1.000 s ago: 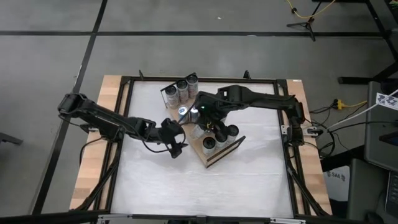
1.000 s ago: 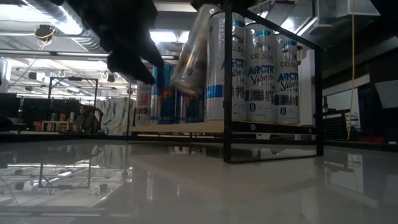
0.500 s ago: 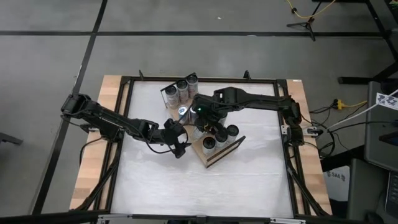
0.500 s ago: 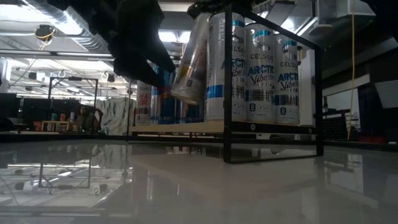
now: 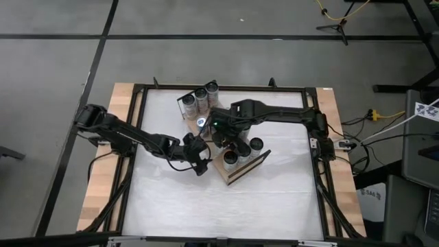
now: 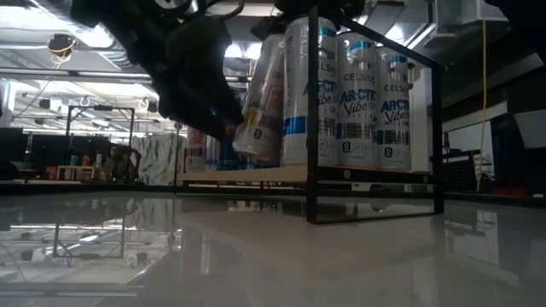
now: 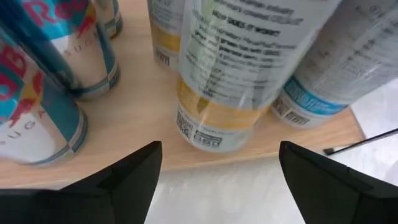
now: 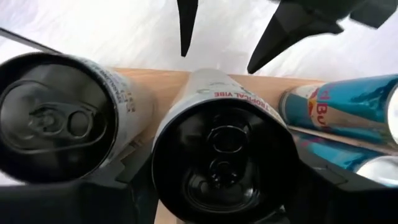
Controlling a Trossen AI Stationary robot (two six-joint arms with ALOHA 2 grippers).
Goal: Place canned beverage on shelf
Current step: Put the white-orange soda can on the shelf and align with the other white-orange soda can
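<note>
On the shelf [image 6: 256,175], right jaws grip a "TROPICAL VIBE" can [image 8: 227,146]; left jaws open

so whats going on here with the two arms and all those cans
The right pincer grips a tall white-and-yellow can from above, holding it tilted over the light-brown wooden shelf board beside the white Celsius cans and blue Red Bull cans. Its base looks to be just off the board or barely touching. The left pincer is open, low at the shelf's edge, pointed at the can's base. Three more cans stand at the board's far end.
</note>
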